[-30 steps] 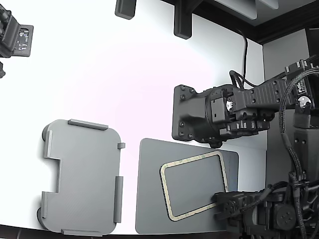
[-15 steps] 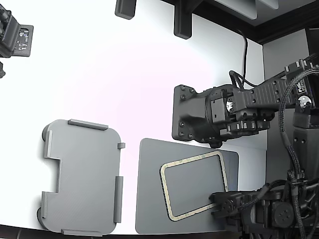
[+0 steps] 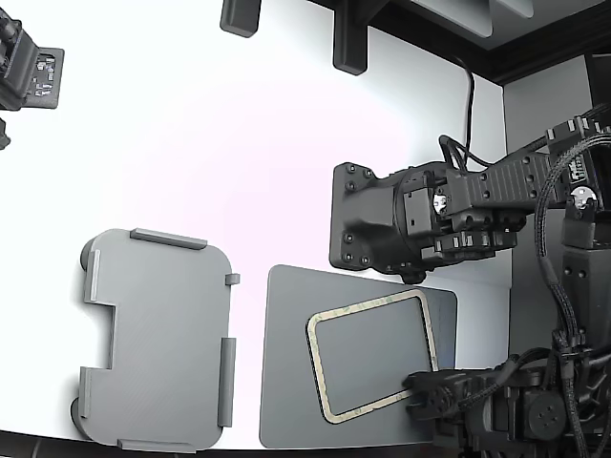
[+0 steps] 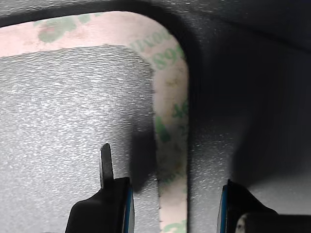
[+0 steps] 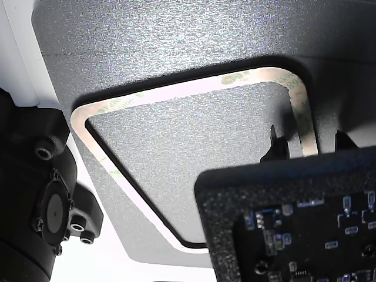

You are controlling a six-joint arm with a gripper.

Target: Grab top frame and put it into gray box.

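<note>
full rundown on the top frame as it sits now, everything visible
The top frame is a thin, flat rectangular ring with rounded corners and a hollow centre, pale beige with green speckled print. It lies flat on the dark gray mat, apart from the gray box. In the wrist view one side of it runs between the open gripper's fingers; whether they touch it cannot be told.

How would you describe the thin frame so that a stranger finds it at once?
On the white table, look at the darker gray flat mat at the exterior view's lower right. On it lies the thin beige-olive rectangular frame, hollow with rounded corners. Unlike the light gray shallow tray beside it, it is only an outline.
</note>
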